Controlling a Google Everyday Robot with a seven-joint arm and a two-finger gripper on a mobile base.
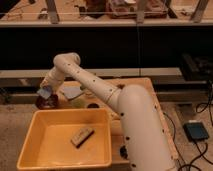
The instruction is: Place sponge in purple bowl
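My gripper (46, 91) is at the far left of the table, at the end of the white arm that reaches over from the right. It is opening around the sponge (43, 93), a small blue-grey pad. The sponge hangs directly above the purple bowl (46, 103), a small dark maroon bowl at the table's left edge, and is nearly touching its rim. The gripper and sponge hide part of the bowl.
A large yellow-orange tub (47, 150) fills the front of the table and holds a tan block with a dark top (81, 136). A grey-blue cloth (73, 91) lies behind it, right of the bowl. A tiny dark cup (123, 152) stands by the tub's right side.
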